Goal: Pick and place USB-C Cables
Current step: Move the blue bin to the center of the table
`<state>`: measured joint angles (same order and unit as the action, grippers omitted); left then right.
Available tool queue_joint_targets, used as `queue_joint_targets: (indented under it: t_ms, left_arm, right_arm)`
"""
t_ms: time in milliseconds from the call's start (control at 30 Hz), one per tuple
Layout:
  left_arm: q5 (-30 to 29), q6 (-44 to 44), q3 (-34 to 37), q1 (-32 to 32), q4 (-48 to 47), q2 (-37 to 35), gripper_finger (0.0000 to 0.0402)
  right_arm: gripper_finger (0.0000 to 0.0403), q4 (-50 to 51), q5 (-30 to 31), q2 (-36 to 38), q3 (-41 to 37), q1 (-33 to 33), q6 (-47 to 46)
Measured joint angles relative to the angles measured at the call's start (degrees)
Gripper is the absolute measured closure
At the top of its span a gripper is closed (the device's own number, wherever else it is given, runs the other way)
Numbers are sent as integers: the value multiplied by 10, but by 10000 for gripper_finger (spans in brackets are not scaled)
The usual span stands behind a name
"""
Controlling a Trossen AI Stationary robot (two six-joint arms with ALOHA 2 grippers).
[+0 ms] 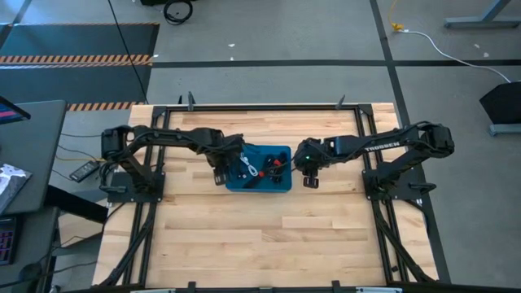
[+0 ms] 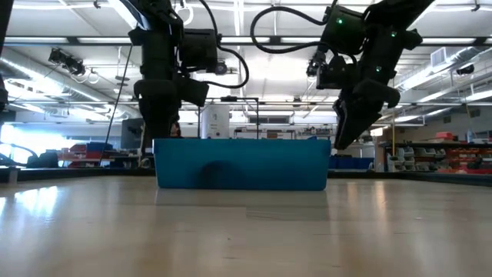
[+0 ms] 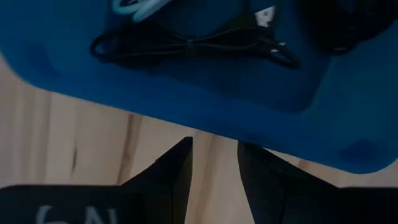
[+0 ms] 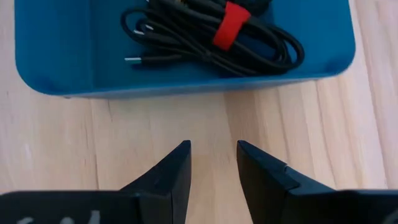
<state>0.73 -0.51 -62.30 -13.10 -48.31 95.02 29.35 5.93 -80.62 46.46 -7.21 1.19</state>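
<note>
the task looks almost finished: in the high view the usb-c cables (image 1: 259,169) lie inside the blue bin (image 1: 279,152) at the middle of the counter (image 1: 244,236), and no cable shows on the bare wood around it. the left gripper (image 1: 220,175) hangs just beside the bin's left wall and the right gripper (image 1: 310,180) just beside its right wall, both with fingers spread a little and holding nothing. the right wrist view shows larger what the high view shows small: a black bundle with a red band (image 4: 229,26). the left wrist view shows a thin black cable tied in the middle (image 3: 193,46) and a part of a white-grey cable (image 3: 138,7). the low view hides all contents behind the bin's wall.
</note>
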Motion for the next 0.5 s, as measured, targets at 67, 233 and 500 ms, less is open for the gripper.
queue_joint_targets:
  t_ms: [67,233,500]
  left_arm:
    - [0,-4,0,6,4,0,267]
    - [9,-13,0,23,7,0,267]
    - [12,-18,0,44,11,0,267]
  right_arm:
    - [269,-11,0,0,-4,0,0]
    - [269,-47,-2,0,-19,0,0]
    - [269,-70,-6,0,-39,0,0]
